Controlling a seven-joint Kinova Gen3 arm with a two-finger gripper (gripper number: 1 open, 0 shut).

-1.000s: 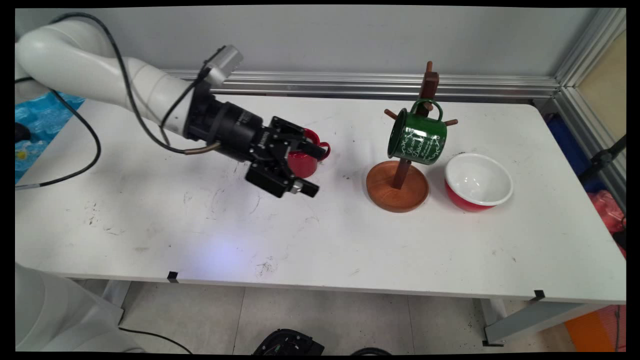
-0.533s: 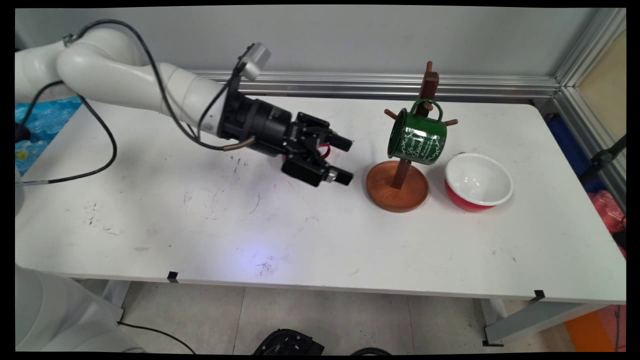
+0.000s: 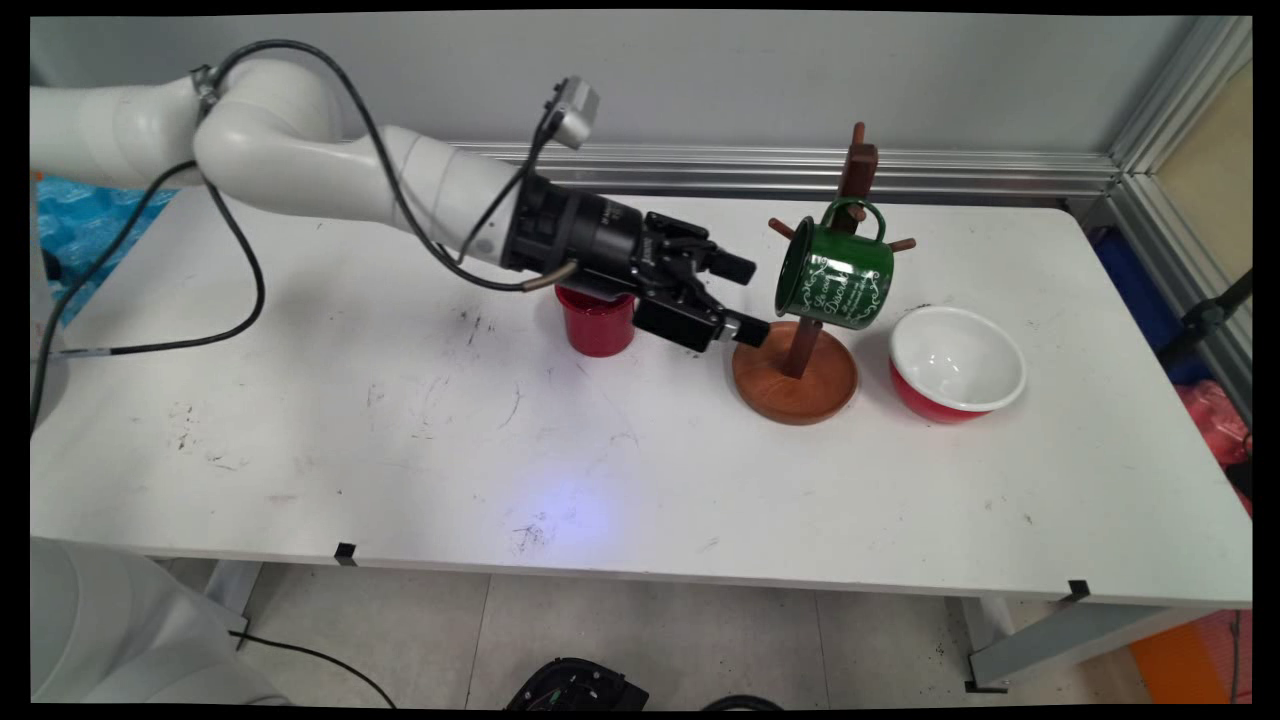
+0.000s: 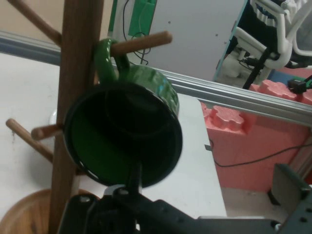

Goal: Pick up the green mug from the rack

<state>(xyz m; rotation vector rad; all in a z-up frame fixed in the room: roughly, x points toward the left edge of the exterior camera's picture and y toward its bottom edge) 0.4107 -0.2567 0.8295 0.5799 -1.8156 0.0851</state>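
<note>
The tool point(image 3: 745, 298) is hanging released, its fingers spread and gripping nothing, just left of the green mug point(image 3: 835, 275). That mug, enamel with white lettering, is hanging by its handle from a peg of the wooden mug tree point(image 3: 795, 370), tilted with its dark mouth point(image 4: 122, 141) facing the tool. A red cup point(image 3: 597, 320) is standing under the arm on the white counter point(image 3: 400, 440), and a red bowl point(image 3: 957, 362) with a white inside is sitting right of the tree

White table point(image 3: 300, 450), red cup point(image 3: 597, 320), wooden mug stand point(image 3: 795, 372), red bowl point(image 3: 957, 362)
</note>
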